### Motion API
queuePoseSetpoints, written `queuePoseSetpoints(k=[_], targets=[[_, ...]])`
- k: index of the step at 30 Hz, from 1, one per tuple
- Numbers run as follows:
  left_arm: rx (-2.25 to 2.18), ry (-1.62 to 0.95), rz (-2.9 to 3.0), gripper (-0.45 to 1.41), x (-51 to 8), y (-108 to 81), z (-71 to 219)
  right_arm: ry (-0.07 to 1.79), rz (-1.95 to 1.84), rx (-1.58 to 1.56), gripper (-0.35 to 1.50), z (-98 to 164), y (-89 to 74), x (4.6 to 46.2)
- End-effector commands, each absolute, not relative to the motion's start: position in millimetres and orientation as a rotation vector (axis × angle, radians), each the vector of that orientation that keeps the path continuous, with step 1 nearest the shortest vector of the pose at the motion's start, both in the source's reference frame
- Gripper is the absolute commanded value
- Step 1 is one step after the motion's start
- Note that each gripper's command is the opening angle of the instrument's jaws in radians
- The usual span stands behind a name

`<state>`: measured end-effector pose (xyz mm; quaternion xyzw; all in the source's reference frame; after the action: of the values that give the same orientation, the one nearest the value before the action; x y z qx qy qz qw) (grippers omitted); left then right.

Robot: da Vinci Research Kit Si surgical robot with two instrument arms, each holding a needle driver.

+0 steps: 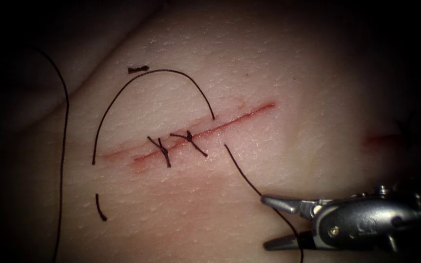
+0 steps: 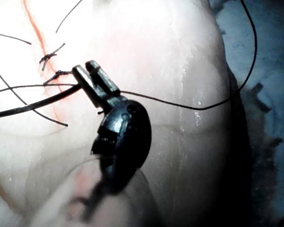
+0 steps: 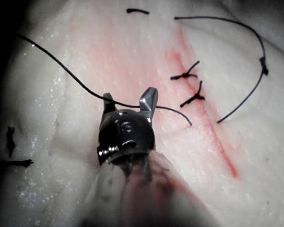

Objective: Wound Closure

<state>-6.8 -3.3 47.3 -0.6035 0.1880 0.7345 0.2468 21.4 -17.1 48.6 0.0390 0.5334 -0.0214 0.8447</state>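
While open right tool [image 1: 269,221] straddles thread [image 1: 242,170], pale tissue [image 1: 293,68], two knots.

At the lower right of the endoscope frame the right tool [image 1: 278,221] is bright grey metal, two slim tapered jaws running back into a rounded wrist housing with a small round screw and pin, while the wrist views show dark, domed, glossy housings.
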Motion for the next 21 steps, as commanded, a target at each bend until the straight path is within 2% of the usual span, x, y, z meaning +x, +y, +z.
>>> queuePoseSetpoints(k=[1,10,21], targets=[[-1.646,0.508,2.003,-0.45,-7.3,-4.1,47.8,1.117,-0.046,0.076,1.48,50.1,-16.6,21.9],[-1.646,0.507,2.002,-0.45,-7.4,-3.9,47.8,1.107,-0.056,0.061,1.48,55.7,-14.9,22.5],[-1.647,0.512,2.006,-0.45,-7.4,-4.0,47.7,1.110,-0.078,0.051,1.36,64.3,-12.5,25.2]])
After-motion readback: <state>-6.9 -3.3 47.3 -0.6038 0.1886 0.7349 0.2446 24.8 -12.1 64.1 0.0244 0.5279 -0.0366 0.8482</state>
